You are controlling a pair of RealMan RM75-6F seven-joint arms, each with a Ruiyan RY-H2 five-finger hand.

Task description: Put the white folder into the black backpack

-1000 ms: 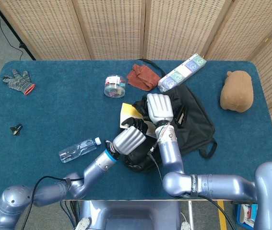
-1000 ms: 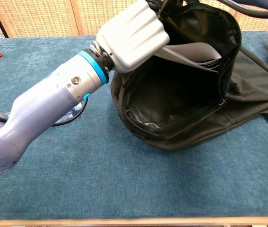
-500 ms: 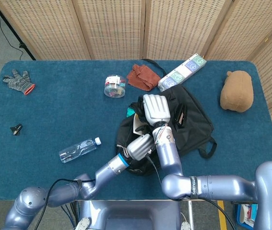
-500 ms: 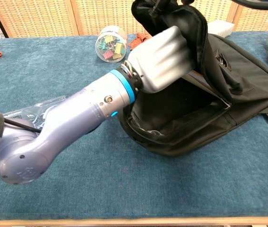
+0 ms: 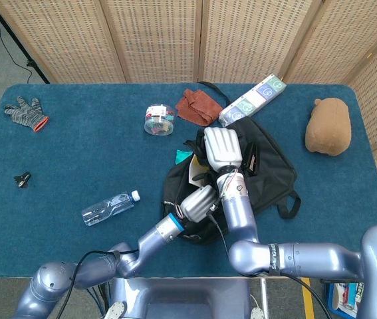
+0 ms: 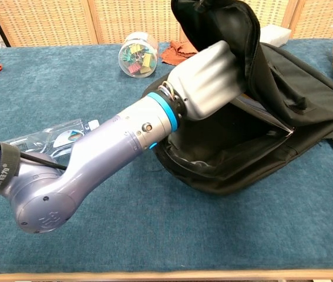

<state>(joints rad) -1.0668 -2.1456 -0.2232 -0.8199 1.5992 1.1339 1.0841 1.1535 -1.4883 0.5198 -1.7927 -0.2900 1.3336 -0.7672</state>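
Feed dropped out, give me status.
Left hand reaching inside black backpack. Right hand holding its flap up. White folder edge shows at the opening. No obstruction seen.

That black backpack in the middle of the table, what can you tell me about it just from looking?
The black backpack looks like soft fabric with a zip round its opening and straps trailing at its right. It lies on the blue table, mouth gaping toward the robot. The right hand holds the top flap up; the left hand reaches into the opening. A pale sheet edge shows inside, seen from the head view.
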